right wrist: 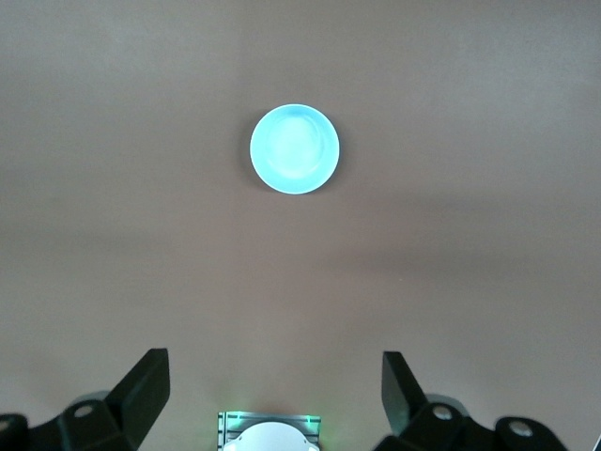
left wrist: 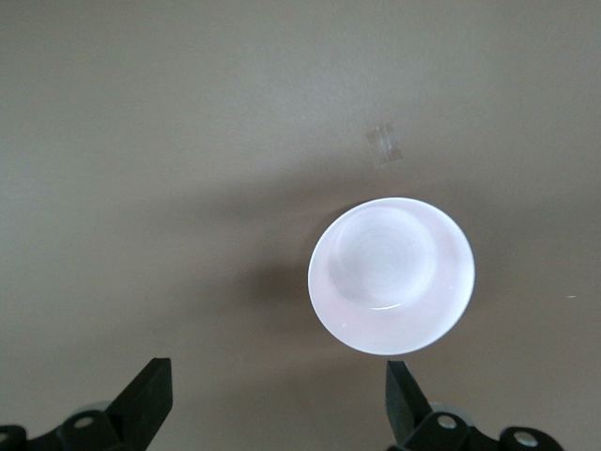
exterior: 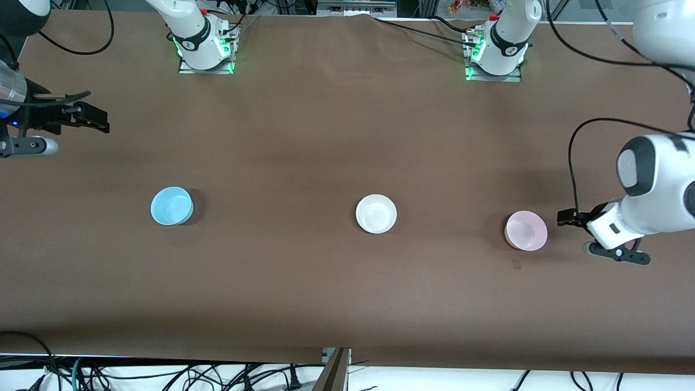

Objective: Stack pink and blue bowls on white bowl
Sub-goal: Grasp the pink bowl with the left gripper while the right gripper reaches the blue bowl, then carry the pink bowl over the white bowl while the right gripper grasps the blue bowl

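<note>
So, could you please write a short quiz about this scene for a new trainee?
1. True or false: the pale pink round plastic bowl already sits inside the off-white round plastic bowl.
2. Which bowl lies toward the right arm's end of the table? A) pink B) light blue C) off-white
3. Fill in: the left end effector is ____ and holds nothing.

Key: 1 false, all three bowls stand apart on the brown table. 2 B, the light blue round plastic bowl. 3 open; the right end effector is open too.
</note>
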### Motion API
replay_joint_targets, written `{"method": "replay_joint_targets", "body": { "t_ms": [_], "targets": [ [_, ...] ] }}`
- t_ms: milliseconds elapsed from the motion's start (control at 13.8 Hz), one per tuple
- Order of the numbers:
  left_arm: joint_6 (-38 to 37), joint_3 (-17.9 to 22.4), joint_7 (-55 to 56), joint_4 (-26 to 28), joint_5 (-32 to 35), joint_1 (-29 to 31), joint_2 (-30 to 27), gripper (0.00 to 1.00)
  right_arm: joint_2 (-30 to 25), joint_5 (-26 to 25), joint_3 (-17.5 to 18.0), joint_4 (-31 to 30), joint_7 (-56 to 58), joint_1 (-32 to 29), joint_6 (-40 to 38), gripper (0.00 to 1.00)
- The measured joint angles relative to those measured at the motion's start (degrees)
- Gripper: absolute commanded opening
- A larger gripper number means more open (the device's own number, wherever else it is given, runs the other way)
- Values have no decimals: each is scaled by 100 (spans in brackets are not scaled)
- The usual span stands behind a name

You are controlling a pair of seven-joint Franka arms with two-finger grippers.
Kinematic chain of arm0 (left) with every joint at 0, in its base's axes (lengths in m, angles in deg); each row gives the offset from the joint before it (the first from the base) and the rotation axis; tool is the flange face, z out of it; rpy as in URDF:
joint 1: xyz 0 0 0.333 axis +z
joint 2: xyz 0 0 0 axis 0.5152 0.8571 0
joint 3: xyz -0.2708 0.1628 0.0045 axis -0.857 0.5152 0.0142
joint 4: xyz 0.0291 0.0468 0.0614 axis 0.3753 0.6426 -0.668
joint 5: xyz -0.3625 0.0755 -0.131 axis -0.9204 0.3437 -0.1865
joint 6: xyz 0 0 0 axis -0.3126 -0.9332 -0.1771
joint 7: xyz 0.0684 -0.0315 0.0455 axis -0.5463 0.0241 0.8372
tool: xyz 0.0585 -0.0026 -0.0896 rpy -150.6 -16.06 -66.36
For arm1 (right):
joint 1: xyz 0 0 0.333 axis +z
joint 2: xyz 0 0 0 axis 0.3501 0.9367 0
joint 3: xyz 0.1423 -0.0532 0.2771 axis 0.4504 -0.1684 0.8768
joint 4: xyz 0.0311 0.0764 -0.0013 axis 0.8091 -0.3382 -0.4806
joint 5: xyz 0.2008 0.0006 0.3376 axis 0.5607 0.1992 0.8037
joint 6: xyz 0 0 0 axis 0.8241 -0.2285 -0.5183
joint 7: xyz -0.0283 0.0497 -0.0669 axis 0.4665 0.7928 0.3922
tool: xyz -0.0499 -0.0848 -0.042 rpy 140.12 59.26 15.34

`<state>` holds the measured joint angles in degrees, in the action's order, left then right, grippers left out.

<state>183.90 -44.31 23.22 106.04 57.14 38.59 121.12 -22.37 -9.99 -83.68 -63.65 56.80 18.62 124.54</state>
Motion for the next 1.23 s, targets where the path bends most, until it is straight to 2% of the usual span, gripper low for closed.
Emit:
{"method": "replay_joint_targets", "body": {
  "t_ms": [362, 435, 652, 797, 1232],
  "targets": [
    [454, -56, -494, -13, 0, -11, 637, 100, 246, -2, -12, -1, 0, -24, 73, 100],
    [602, -55, -635, -15, 0, -7, 741, 91, 307, -7, -24, 0, 0, -43, 105, 100],
    [828, -53, -963, -23, 0, 7, 971, 30, 528, -168, -48, -1, 72, -78, 345, 100],
    [856, -52, -1049, -25, 0, 12, 1033, 0, 757, -287, -87, -7, 222, -111, 552, 100],
    [818, -74, -1120, -79, -1, 10, 1007, 0, 1668, -183, -165, -51, 399, -441, 1452, 100]
  ]
}}
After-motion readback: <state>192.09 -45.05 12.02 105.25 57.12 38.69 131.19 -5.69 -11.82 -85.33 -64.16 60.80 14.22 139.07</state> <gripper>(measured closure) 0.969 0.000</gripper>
